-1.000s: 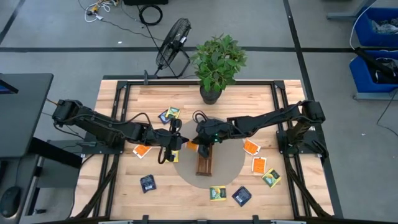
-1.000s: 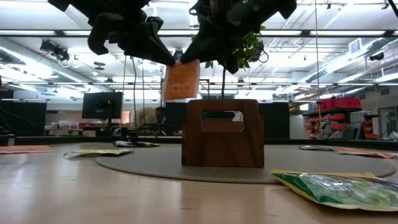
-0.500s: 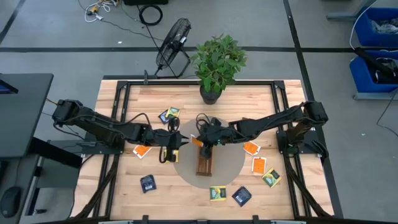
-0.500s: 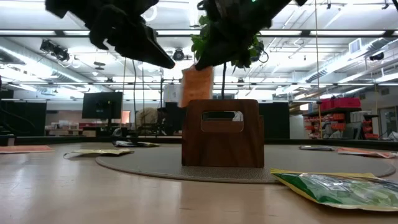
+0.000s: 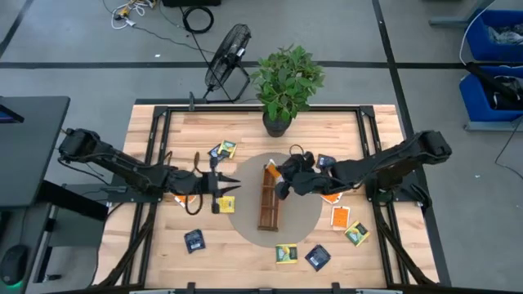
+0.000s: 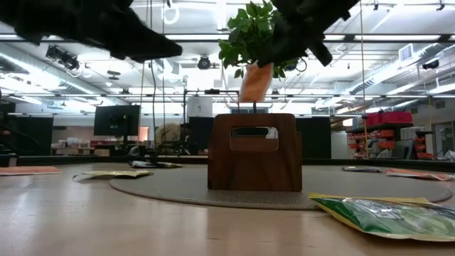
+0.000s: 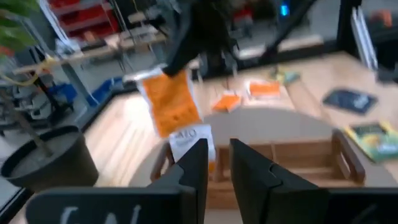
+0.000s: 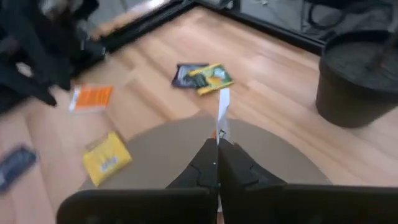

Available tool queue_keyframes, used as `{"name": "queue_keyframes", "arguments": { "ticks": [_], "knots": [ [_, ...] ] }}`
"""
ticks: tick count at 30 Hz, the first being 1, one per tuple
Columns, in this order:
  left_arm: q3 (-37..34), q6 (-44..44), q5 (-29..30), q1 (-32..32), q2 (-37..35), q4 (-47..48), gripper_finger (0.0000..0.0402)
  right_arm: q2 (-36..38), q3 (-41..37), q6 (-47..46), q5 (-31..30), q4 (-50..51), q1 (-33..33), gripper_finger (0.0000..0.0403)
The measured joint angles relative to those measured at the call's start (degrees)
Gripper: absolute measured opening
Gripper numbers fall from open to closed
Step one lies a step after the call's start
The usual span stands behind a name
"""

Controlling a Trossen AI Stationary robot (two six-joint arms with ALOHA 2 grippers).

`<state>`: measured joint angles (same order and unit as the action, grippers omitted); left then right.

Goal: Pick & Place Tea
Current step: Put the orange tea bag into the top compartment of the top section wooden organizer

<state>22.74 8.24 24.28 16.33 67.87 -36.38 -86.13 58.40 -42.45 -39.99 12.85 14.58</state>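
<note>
Low view is showing the right gripper [image 6: 274, 65] pinching a flat, papery orange sachet [image 6: 254, 83] above the blocky wooden tray [image 6: 254, 151]; the left gripper [image 5: 230, 187], beside the tray, is sitting slightly parted, its tips blurred.

robotics lab — framed wooden table [image 5: 343, 131], blue bins [image 5: 494, 37], ceiling strip lights [image 6: 178, 39]

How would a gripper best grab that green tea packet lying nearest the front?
Probably from straight above, pinching the green sachet across its puffed middle. It lies flat on the table, so a sideways approach meets only a thin edge; the bulge gives something to pinch.
</note>
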Motion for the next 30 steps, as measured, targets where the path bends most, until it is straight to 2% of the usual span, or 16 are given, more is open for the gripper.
{"name": "queue_keyframes", "arguments": {
  "ticks": [5, 10, 19, 27, 30],
  "knots": [
    [-7.2, 2.9, 1.1, -0.3, -1.1, -15.4, 0.0069, -1.0, -1.1, -9.9, -5.4, -1.1, 0.2, 0.0],
    [-11.1, 3.1, 9.4, -1.0, -1.7, -20.3, 0.0069, -3.2, -1.0, -16.5, -8.1, -2.3, 0.2, 0.0],
    [-13.9, 4.1, 11.2, -1.8, -1.6, -22.2, 0.0069, -9.7, 0.3, -27.1, -9.9, -1.7, 0.6, 0.0],
    [-14.6, 4.1, 11.2, -1.9, -1.8, -23.4, 0.0069, -12.0, 5.8, -34.1, -12.1, 14.2, 2.5, 0.0],
    [-14.6, 4.1, 11.1, -1.9, -1.8, -23.8, 0.0069, -12.0, 6.1, -35.2, -12.6, 15.7, 2.9, 0.0]
  ]
}}
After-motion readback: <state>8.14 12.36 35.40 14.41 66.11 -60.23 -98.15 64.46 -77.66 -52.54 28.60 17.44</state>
